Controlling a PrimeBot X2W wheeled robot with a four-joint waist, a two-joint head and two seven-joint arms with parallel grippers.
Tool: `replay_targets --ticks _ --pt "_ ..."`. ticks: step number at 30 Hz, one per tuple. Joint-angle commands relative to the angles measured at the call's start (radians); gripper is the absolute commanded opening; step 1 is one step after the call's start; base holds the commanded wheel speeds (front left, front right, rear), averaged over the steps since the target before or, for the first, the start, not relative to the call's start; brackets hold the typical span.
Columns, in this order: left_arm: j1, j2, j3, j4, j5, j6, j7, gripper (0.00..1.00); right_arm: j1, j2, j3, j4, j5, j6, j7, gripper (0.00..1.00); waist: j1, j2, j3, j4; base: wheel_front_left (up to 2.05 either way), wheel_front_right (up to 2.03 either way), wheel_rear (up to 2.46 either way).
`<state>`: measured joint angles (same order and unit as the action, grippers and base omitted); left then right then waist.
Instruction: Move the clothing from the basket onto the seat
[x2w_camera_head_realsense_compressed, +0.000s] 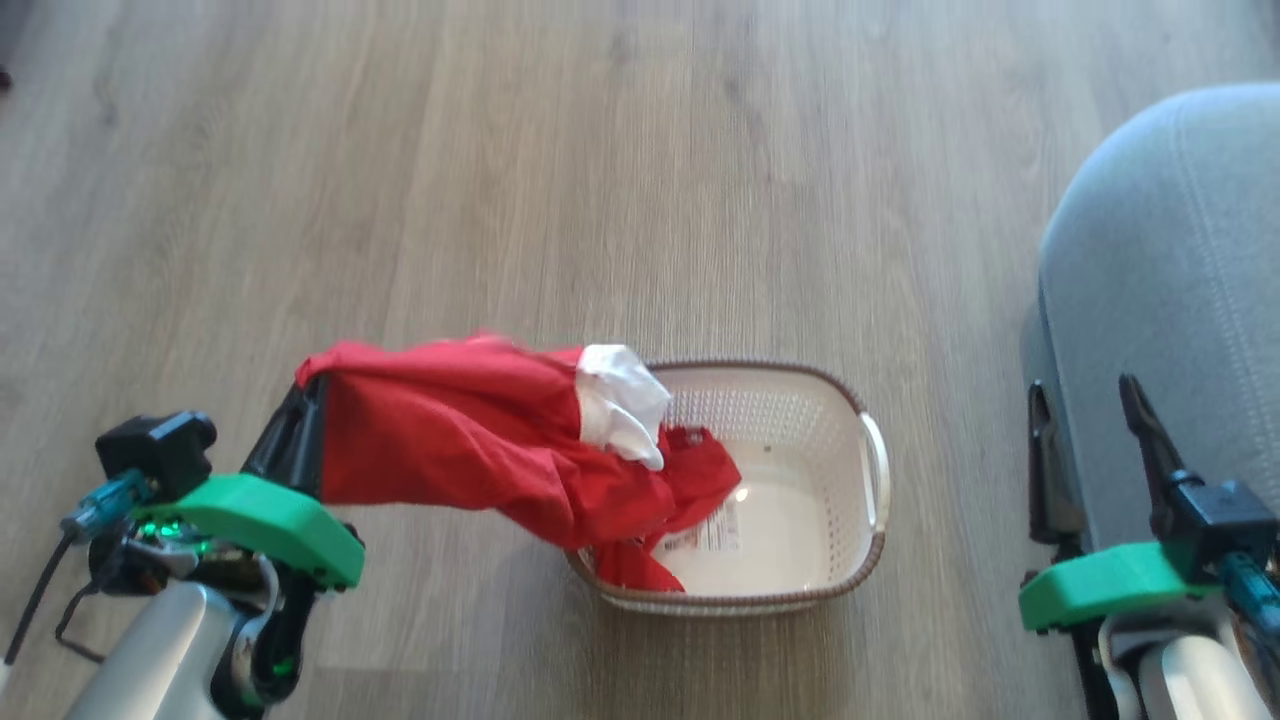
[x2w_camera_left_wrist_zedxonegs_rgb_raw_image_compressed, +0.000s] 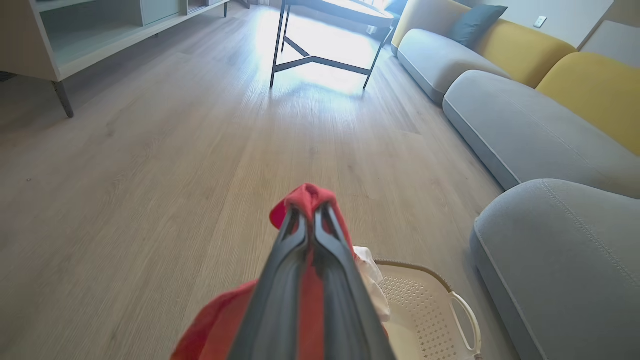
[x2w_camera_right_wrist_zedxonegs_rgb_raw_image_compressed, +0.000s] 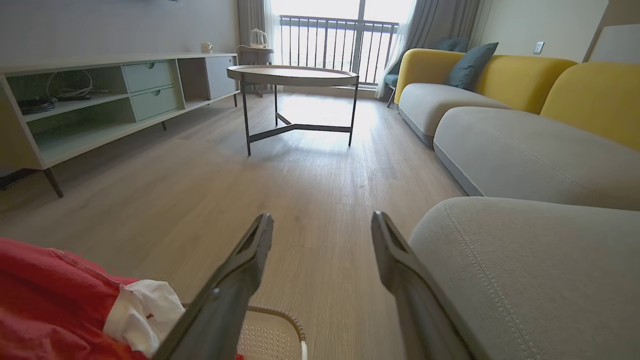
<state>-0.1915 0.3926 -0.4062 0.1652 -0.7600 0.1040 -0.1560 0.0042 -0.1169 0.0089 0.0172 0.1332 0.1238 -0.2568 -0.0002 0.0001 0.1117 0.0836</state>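
My left gripper (x2w_camera_head_realsense_compressed: 305, 385) is shut on a red jersey with a white band (x2w_camera_head_realsense_compressed: 460, 440), holding it up to the left of the cream basket (x2w_camera_head_realsense_compressed: 875, 450). The cloth stretches from the fingers down into the basket's left side, where its tail still lies. In the left wrist view the closed fingers (x2w_camera_left_wrist_zedxonegs_rgb_raw_image_compressed: 307, 220) pinch a red fold (x2w_camera_left_wrist_zedxonegs_rgb_raw_image_compressed: 305, 195) above the basket (x2w_camera_left_wrist_zedxonegs_rgb_raw_image_compressed: 425, 300). My right gripper (x2w_camera_head_realsense_compressed: 1085, 395) stands open and holds nothing beside the grey seat (x2w_camera_head_realsense_compressed: 1170, 280). In the right wrist view its spread fingers (x2w_camera_right_wrist_zedxonegs_rgb_raw_image_compressed: 260, 245) rise left of the seat's rounded corner (x2w_camera_right_wrist_zedxonegs_rgb_raw_image_compressed: 525, 270).
Wooden floor surrounds the basket. A label (x2w_camera_head_realsense_compressed: 705, 535) shows on the basket's bottom. Farther off stand a round table on dark legs (x2w_camera_right_wrist_zedxonegs_rgb_raw_image_compressed: 295, 75), a low shelf unit (x2w_camera_right_wrist_zedxonegs_rgb_raw_image_compressed: 100, 100) on the left and a grey and yellow sofa (x2w_camera_right_wrist_zedxonegs_rgb_raw_image_compressed: 510, 130) along the right.
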Motion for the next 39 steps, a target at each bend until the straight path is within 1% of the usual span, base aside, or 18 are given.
replay_targets --ticks 1,10,15,20,26,30,31,34,36,39 --pt "-0.027 0.049 0.051 -0.066 -0.006 0.016 0.008 0.0 0.0 -0.028 0.027 -0.025 0.009 0.007 -0.005 1.0 0.0002 -0.0001 -0.049 0.008 0.0 0.0 0.0" --pt "0.037 0.114 0.082 -0.201 -0.004 0.089 0.069 0.0 0.029 -0.037 0.047 -0.012 0.024 0.007 -0.005 1.0 0.0002 -0.0001 -0.121 0.0 0.0 0.0 0.0" --pt "0.052 0.134 0.09 -0.238 -0.006 0.109 0.092 0.0 0.029 -0.04 0.062 -0.007 0.026 0.007 -0.005 1.0 0.0002 -0.0001 -0.125 -0.003 0.0 0.0 0.0" --pt "0.046 0.151 0.085 -0.259 -0.003 0.116 0.12 0.0 0.011 -0.058 0.101 0.012 0.026 0.007 -0.005 1.0 0.0002 -0.0001 -0.121 -0.005 0.0 0.0 0.0" --pt "0.004 0.161 0.07 -0.268 0.006 0.107 0.146 0.0 -0.035 -0.081 0.161 0.036 0.028 0.007 -0.005 1.0 0.0002 -0.0001 -0.113 0.0 0.0 0.0 0.0" --pt "-0.039 0.161 0.051 -0.276 0.017 0.094 0.164 0.0 -0.103 -0.092 0.269 0.06 0.041 0.007 -0.005 1.0 0.0002 -0.0001 -0.104 0.004 0.0 0.0 0.0" --pt "-0.066 0.159 0.037 -0.276 0.026 0.085 0.174 0.0 -0.151 -0.095 0.35 0.08 0.05 0.007 -0.005 1.0 0.0002 -0.0001 -0.101 0.007 0.0 0.0 0.0" --pt "-0.114 0.15 0.009 -0.275 0.039 0.067 0.19 0.0 -0.237 -0.09 0.485 0.116 0.081 0.007 -0.005 1.0 0.0002 -0.0001 -0.1 0.013 0.0 0.0 0.0" --pt "-0.15 0.142 -0.019 -0.275 0.052 0.045 0.202 0.0 -0.296 -0.082 0.568 0.139 0.109 0.007 -0.005 1.0 0.0002 -0.0001 -0.101 0.02 0.0 0.0 0.0" --pt "-0.207 0.128 -0.065 -0.273 0.075 0.0 0.209 0.0 -0.379 -0.073 0.671 0.165 0.154 0.007 -0.005 1.0 0.0002 -0.0001 -0.1 0.031 0.0 0.0 0.0"
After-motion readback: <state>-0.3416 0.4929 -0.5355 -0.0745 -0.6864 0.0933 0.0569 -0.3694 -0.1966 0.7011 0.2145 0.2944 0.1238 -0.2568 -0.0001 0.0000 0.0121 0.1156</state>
